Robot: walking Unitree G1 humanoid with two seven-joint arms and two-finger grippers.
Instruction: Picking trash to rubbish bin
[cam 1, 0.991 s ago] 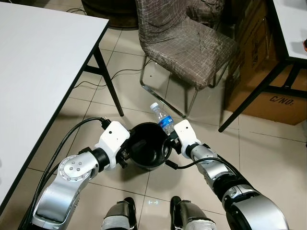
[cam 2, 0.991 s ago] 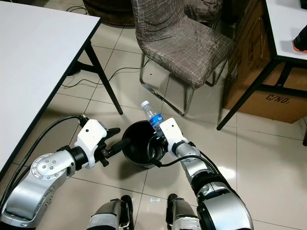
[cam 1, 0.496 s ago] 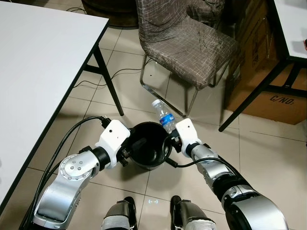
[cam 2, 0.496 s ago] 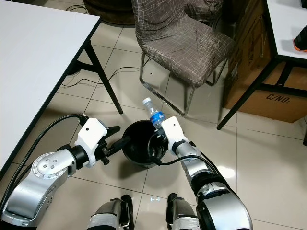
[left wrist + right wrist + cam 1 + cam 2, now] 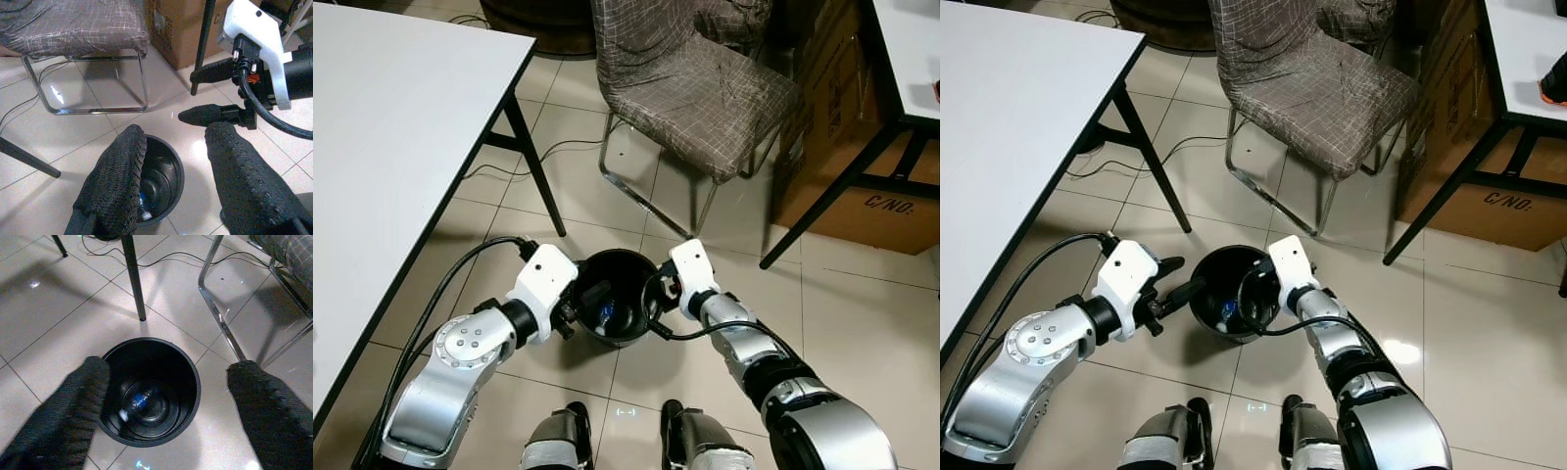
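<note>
A black rubbish bin (image 5: 607, 258) stands on the tiled floor just in front of my feet. A clear plastic bottle with a blue label (image 5: 606, 312) lies at its bottom, also seen as the bottle (image 5: 141, 400) in the right wrist view. My right gripper (image 5: 168, 366) hangs open over the bin's right rim with nothing between its fingers. My left gripper (image 5: 1175, 279) is at the bin's left side, open, with one finger (image 5: 117, 181) over the rim (image 5: 179, 169).
A white table (image 5: 391, 117) with a black leg (image 5: 533, 166) stands on the left. A fabric chair (image 5: 695, 88) on a chrome frame is just beyond the bin. A cardboard box (image 5: 862, 196) sits under another table (image 5: 911, 49) at right. Cables (image 5: 558, 152) trail on the floor.
The bottle left my right gripper, which has opened, and dropped from above the rim to the bin's bottom. The left arm has hardly moved.
</note>
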